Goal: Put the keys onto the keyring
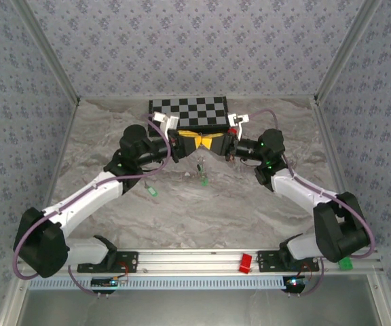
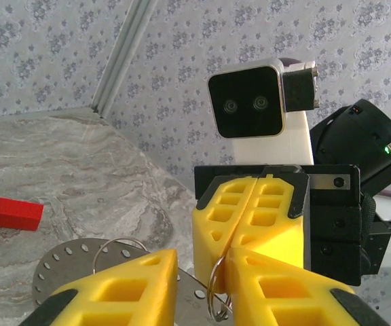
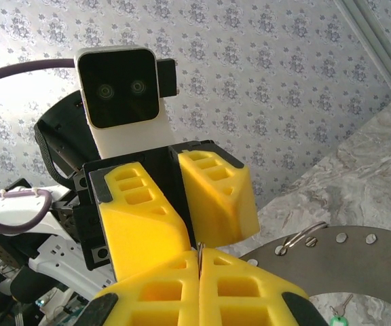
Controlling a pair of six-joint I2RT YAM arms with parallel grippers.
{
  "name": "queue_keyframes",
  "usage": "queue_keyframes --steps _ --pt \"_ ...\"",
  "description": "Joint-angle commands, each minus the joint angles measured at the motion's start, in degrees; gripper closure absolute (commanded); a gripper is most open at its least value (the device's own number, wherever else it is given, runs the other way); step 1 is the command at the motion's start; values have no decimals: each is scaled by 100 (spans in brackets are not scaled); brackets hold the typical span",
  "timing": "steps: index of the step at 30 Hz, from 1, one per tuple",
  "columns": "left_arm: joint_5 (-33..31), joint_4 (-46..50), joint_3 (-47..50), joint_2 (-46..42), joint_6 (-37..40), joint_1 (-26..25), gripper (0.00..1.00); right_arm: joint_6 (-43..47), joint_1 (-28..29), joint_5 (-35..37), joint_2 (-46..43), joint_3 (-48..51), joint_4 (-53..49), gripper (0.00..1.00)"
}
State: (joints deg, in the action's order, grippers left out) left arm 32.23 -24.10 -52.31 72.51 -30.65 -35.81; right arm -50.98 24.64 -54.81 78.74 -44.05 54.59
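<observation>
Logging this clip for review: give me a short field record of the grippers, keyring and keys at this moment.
right gripper: shut, pinching the keyring
left gripper: part open, one finger on either side of the keyring
keys: green-headed, lying loose on the marble table
keys on keyring: none visible
arms: meeting tip to tip in front of the checkerboard

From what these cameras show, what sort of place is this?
Probably a robot test cell: patterned walls enclose a marble-look table, two robot arms are bolted to an aluminium rail, and a checkerboard board lies at the back.
</observation>
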Motion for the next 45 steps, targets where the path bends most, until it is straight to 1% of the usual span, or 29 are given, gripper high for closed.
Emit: queue_keyframes --steps 1,5,10,17,22,23,24,26,35,36,38,42,45 --pt "187 24 -279 69 125 -57 75 268 19 96 -245 -27 -59 100" --pt "246 141 -259 70 214 -56 77 348 -4 93 -323 -22 -160 100" --pt "335 282 -275 61 327 -55 77 440 -32 68 -387 -18 -305 100" --pt "425 353 -279 61 409 -50 79 405 -47 75 -391 4 -274 100" --pt "510 316 -273 83 402 -52 81 385 -56 71 -383 13 -232 100" --pt "538 304 -279 91 398 -57 83 377 -57 67 -379 6 -229 100" --pt "558 310 -284 96 402 -52 87 374 -64 73 -386 15 -231 100" --pt "608 348 -303 123 411 -54 100 371 -65 75 -390 16 -226 100" --pt "618 191 -223 97 369 -57 100 436 -83 137 -471 10 -413 100" --pt "595 143 -205 94 352 -54 100 435 -83 138 -482 22 -422 98" --pt "503 22 -124 79 307 -50 100 366 -100 121 -491 35 -383 91" --pt "304 -186 -15 59 253 -46 100 46 -115 -26 -415 59 7 87" --pt "216 -229 5 44 244 -46 100 -74 -118 -102 -375 65 118 87"
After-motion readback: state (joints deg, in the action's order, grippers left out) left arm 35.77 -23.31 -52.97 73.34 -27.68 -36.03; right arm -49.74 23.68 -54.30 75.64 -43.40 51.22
